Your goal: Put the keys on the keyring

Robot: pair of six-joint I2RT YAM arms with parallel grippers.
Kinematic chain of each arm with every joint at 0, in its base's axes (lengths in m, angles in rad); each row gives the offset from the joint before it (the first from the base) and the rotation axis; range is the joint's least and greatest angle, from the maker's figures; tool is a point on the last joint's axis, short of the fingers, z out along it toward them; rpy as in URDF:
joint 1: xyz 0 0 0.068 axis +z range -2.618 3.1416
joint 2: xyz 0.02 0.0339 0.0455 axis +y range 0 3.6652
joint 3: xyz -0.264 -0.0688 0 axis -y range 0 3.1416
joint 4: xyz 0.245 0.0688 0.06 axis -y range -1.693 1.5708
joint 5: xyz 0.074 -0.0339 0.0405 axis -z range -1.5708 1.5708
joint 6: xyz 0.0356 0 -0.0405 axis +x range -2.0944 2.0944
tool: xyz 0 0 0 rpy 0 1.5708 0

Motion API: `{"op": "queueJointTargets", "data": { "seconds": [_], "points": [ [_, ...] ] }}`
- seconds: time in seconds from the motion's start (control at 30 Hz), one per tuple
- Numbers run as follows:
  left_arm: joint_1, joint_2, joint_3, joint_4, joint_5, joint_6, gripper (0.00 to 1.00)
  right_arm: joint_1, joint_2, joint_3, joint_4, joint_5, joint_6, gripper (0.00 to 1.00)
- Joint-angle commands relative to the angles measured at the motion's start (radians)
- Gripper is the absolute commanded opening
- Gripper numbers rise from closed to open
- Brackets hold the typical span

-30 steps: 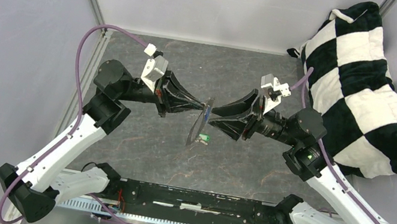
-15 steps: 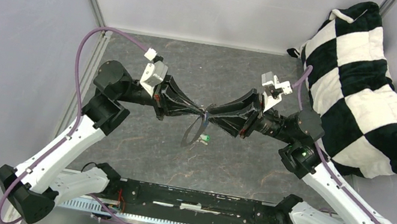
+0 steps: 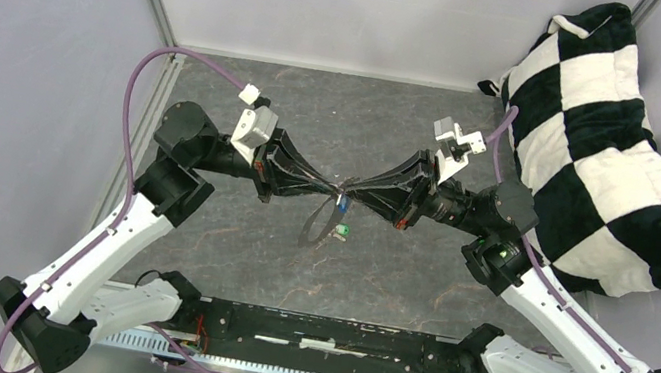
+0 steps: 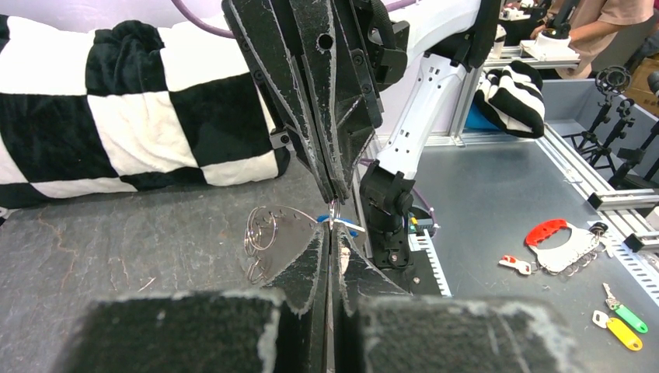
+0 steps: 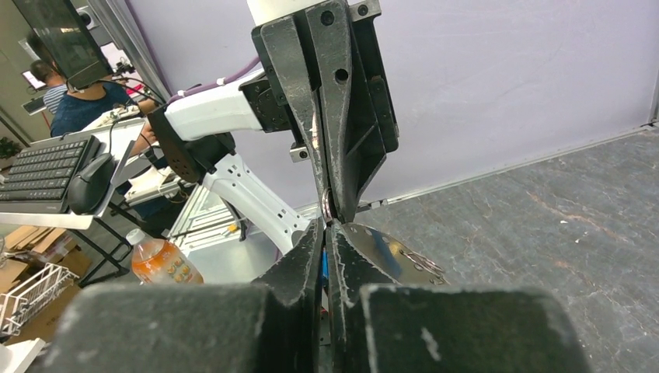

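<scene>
Top external view shows the keyring [image 3: 314, 221] hanging as a thin grey loop above the middle of the table [image 3: 292, 271]. Its upper end is caught where the two claws meet, and the rest droops toward 7 o'clock. The blue key [image 3: 341, 206] sits just under that meeting point, at the loop's 2 o'clock. The green key [image 3: 340, 230] is a little lower, at the loop's 4 o'clock; whether it hangs or lies on the table I cannot tell.

The left gripper [image 3: 336, 189] reaches in from 9 o'clock, forearm level, fingers pressed flat together on the ring's wire. In the left wrist view, the coils fan out to 9 o'clock of its tips.

The right gripper [image 3: 348, 191] comes in from 3 o'clock, tip to tip with the left. Its jaws are drawn to a hairline slit at the same spot. Whether they pinch the ring or the blue key I cannot tell.

Both elbows bend outward, and the upper links run back to the bases at 6 o'clock. A checked cushion [image 3: 608, 142] lies at 2 o'clock, well apart.
</scene>
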Motion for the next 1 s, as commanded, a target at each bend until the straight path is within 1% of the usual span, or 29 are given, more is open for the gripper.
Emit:
{"op": "queueJointTargets", "data": {
  "seconds": [0.0,0.03,0.07,0.1,0.13,0.17,0.23,0.37,0.73,0.97],
  "points": [
    [-0.001,-0.023,0.014,0.011,0.004,0.053,0.02,-0.003,-0.003,-0.010,0.044,-0.018,0.012,0.07],
    [-0.001,-0.022,0.015,0.009,0.002,0.056,0.02,-0.002,-0.002,-0.011,0.038,-0.020,0.012,0.10],
    [-0.001,-0.023,0.014,0.007,0.002,0.058,0.02,-0.003,-0.002,-0.012,0.032,-0.027,0.012,0.17],
    [-0.001,-0.022,0.015,0.006,0.001,0.061,0.02,-0.003,-0.002,-0.012,0.029,-0.033,0.012,0.27],
    [-0.001,-0.023,0.016,0.004,0.000,0.063,0.02,-0.002,-0.002,-0.013,0.022,-0.032,0.011,0.31],
    [-0.001,-0.023,0.016,0.004,-0.001,0.064,0.02,-0.003,-0.004,-0.016,0.021,-0.030,0.010,0.34],
    [-0.002,-0.022,0.017,0.000,-0.003,0.069,0.02,-0.003,-0.006,-0.016,0.025,-0.032,0.007,0.35],
    [-0.001,-0.022,0.017,-0.005,-0.016,0.080,0.02,-0.003,0.002,-0.010,0.045,-0.041,0.020,0.29],
    [-0.001,-0.022,0.019,-0.024,-0.029,0.099,0.02,-0.004,0.020,-0.018,0.084,-0.041,0.042,0.00],
    [-0.001,-0.025,0.019,-0.025,-0.038,0.105,0.02,-0.002,-0.010,-0.036,0.026,-0.028,0.023,0.00]
  ]
}}
